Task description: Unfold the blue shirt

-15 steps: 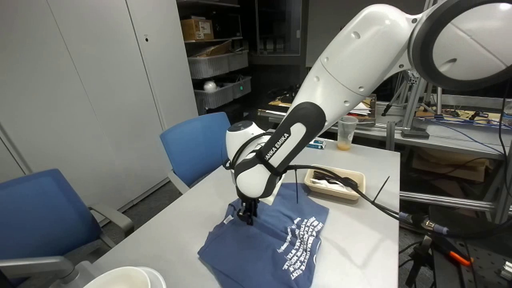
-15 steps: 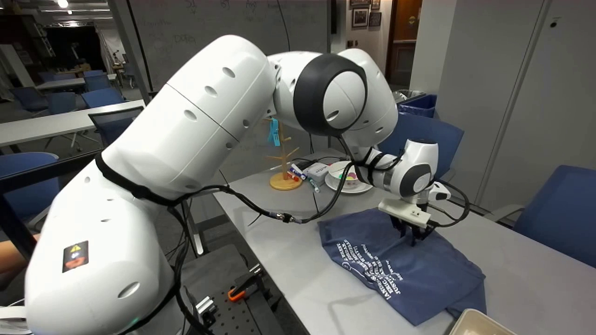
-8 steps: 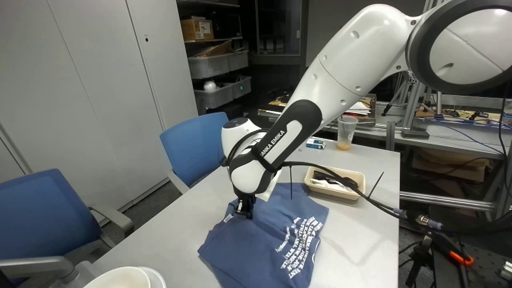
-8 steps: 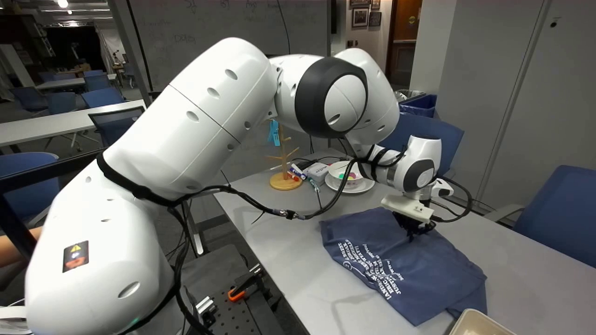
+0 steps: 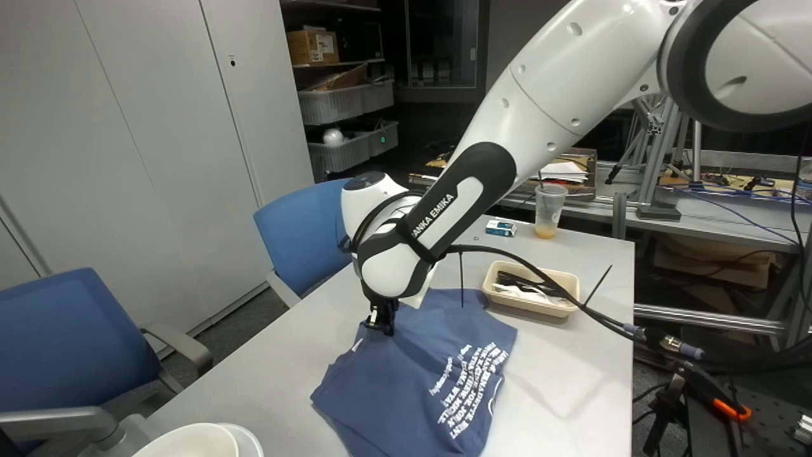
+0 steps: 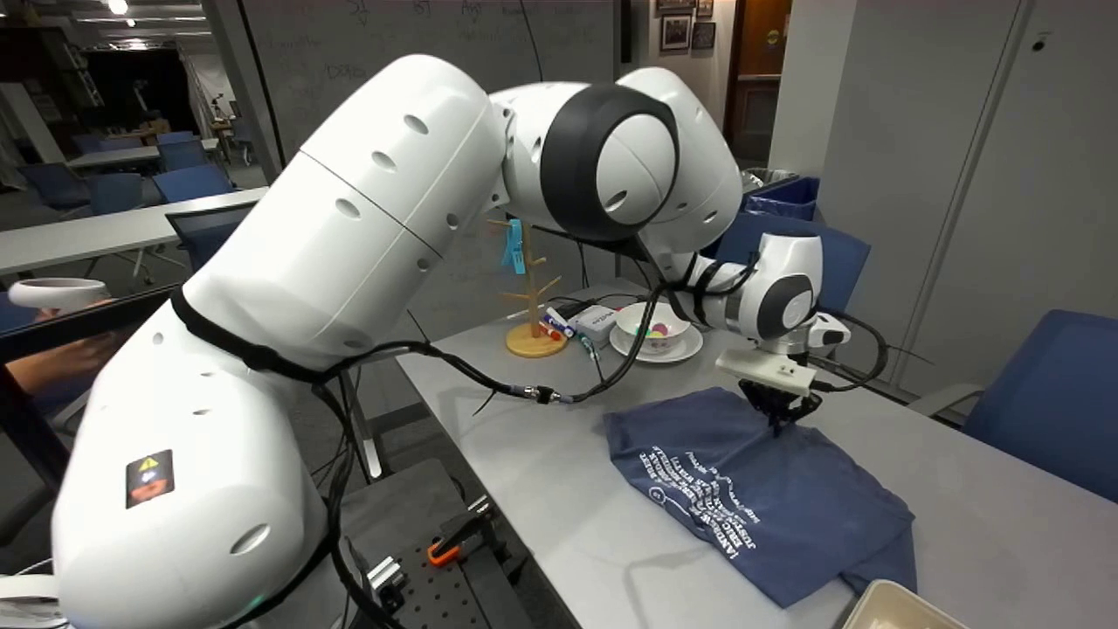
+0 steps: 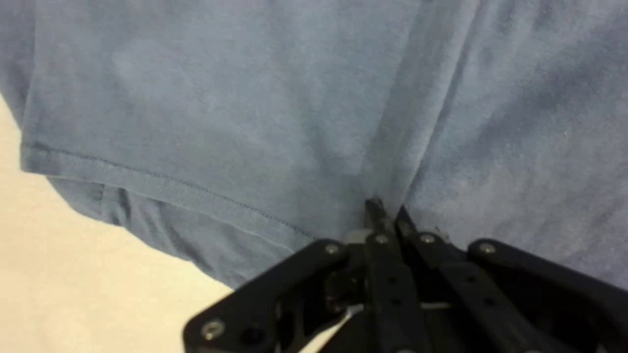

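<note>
Both exterior views take in tall grey cupboards (image 5: 139, 158) and the white robot arm (image 6: 376, 192), which reaches over a pale table (image 5: 273, 368), its wrist bent low. Blue chairs (image 5: 70, 343) stand at the left of the frame in an exterior view, beyond the table's edge.

On the table, at the bottom centre of the frame in an exterior view, I see the blue shirt (image 5: 406, 381), rumpled, with white lettering (image 5: 472, 390) along its right part. In the wrist view it fills most of the frame, and at the left another layer of the same cloth pokes out from under a hemmed edge.

In an exterior view a wooden stand (image 6: 534, 343) is upright near the middle of the frame. A beige tray (image 5: 533, 309) sits just beside the shirt, right of centre in an exterior view. Near the stand there's a plate (image 6: 686, 352) with a bowl (image 6: 651, 312) on it.

At the bottom of the wrist view is the gripper (image 7: 389, 213), its jaws together and clamped on a raised fold of the shirt. Toward the right of the frame in an exterior view stands a clear cup (image 5: 549, 212), and some pens (image 6: 559, 321) lie by the foot of the stand.
</note>
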Motion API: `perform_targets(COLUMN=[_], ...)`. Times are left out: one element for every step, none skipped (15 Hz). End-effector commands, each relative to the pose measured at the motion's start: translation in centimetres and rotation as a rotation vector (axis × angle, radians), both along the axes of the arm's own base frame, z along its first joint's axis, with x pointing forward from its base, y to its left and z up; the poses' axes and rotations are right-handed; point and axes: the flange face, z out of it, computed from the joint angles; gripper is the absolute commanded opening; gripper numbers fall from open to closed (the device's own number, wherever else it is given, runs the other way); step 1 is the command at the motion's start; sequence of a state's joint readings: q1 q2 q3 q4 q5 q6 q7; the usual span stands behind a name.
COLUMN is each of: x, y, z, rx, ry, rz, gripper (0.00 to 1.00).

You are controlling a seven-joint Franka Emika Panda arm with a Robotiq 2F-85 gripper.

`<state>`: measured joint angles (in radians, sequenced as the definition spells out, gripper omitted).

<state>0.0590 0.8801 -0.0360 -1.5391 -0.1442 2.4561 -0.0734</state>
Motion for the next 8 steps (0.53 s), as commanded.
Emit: perform_targets(x=[-2.9, -3.8, -4.7, -5.8, -6.8, -7.8, -8.8, -9.9], y=[0.9, 1.0, 1.2, 0.5, 0.5, 0.4, 0.2, -0.2], z=[4.5, 5.6, 6.6, 7.4, 8.3, 9.3, 10.2, 11.2], rx=[-0.045, -0.055, -0.06, -0.062, -0.06, -0.059, -0.064, -0.07], ry=[-0.014, -0.026, -0.032, -0.039, -0.046, -0.061, -0.084, -0.112], rz=[0.003, 0.001, -0.002, -0.006, -0.012, -0.017, -0.025, -0.032], gripper=[0.01, 0.01, 0.01, 0.01, 0.01, 0.01, 0.01, 0.01])
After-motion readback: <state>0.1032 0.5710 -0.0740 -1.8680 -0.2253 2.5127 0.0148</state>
